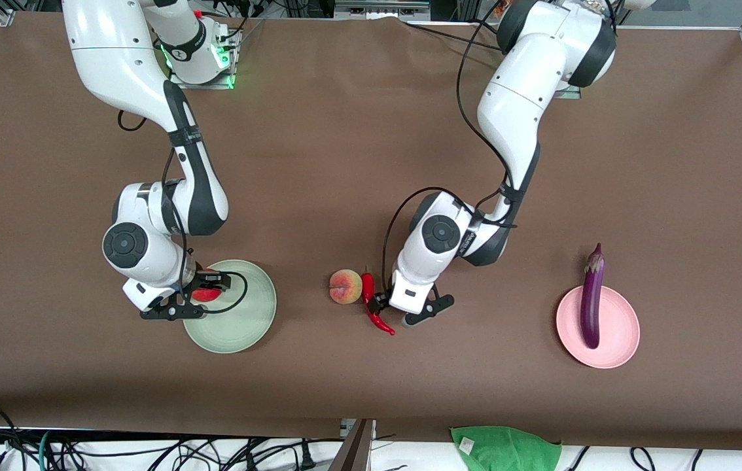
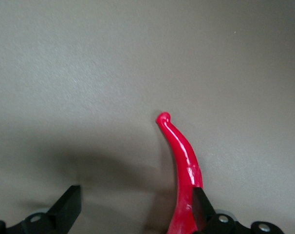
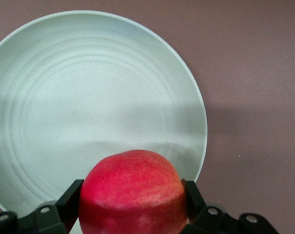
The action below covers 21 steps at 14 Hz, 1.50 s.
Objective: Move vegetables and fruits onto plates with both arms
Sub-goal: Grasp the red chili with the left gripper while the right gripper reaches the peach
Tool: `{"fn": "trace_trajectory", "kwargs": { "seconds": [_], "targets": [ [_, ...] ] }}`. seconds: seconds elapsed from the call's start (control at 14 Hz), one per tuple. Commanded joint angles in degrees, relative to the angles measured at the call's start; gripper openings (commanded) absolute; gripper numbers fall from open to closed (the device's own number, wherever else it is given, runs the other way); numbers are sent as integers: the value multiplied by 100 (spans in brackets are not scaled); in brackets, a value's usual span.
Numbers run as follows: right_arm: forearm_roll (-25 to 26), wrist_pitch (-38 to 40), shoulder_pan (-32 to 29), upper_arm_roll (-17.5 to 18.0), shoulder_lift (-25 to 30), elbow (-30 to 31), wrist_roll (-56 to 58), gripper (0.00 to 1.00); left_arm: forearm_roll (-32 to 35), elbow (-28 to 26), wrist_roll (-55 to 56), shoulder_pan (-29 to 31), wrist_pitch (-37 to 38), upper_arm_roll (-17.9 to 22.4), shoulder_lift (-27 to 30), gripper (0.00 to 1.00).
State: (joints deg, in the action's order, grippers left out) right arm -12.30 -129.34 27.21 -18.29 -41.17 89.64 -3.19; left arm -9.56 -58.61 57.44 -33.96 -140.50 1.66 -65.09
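My right gripper (image 1: 203,292) is shut on the round red apple (image 1: 209,296) over the mint green plate (image 1: 240,327), near the plate's edge toward the right arm's end. In the right wrist view the apple (image 3: 133,192) sits between both fingers, with the plate (image 3: 89,92) below. My left gripper (image 1: 381,305) is open and low over the red chili pepper (image 1: 376,313). In the left wrist view the chili (image 2: 182,165) lies against one finger (image 2: 201,207). The peach (image 1: 345,286) lies beside the chili. The purple eggplant (image 1: 591,297) lies on the pink plate (image 1: 619,340).
A green cloth (image 1: 505,448) lies off the table's front edge, among cables. The brown table (image 1: 371,150) stretches bare between the two arm bases.
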Motion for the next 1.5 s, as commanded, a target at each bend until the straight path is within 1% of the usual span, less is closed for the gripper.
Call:
{"fn": "trace_trajectory", "kwargs": {
  "seconds": [0.0, 0.14, 0.29, 0.43, 0.57, 0.64, 0.79, 1.07, 1.14, 1.29, 1.43],
  "targets": [
    [-123, -74, -6, 10, 4, 18, 82, 100, -20, 386, 302, -129, 110, 185, -223, 100],
    [-123, -57, -14, 10, 22, -34, 90, 100, -11, 386, 416, -216, 110, 211, -241, 100],
    [-132, -22, -67, 10, 39, -131, 91, 100, -20, 386, 574, -357, 119, 386, -285, 100],
    [-211, 162, -15, 27, 57, -271, 38, 100, -55, 395, 637, -349, 398, 387, -206, 100],
    [-718, 198, -6, 150, 65, -324, 20, 100, -55, 535, 733, -348, 567, 370, -171, 100],
    [-869, 198, 29, 194, 74, -342, -76, 100, -55, 553, 733, -348, 741, 405, -127, 100],
    [-888, 207, 169, 203, 74, -421, -461, 100, -37, 544, 733, -348, 849, 414, -22, 100],
    [-897, 129, 565, 212, 31, -430, -1428, 100, -37, 597, 751, -375, 691, 387, -65, 100],
    [-923, 93, 618, 255, 13, -456, -1665, 100, -37, 588, 760, -401, 569, 387, -74, 100],
    [-923, 32, 618, 457, -92, -675, -2052, 100, -37, 588, 768, -463, 453, 414, -126, 100],
    [-923, 23, 636, 519, -198, -790, -2256, 100, -20, 588, 794, -524, 444, 422, -170, 100]
  ]
}}
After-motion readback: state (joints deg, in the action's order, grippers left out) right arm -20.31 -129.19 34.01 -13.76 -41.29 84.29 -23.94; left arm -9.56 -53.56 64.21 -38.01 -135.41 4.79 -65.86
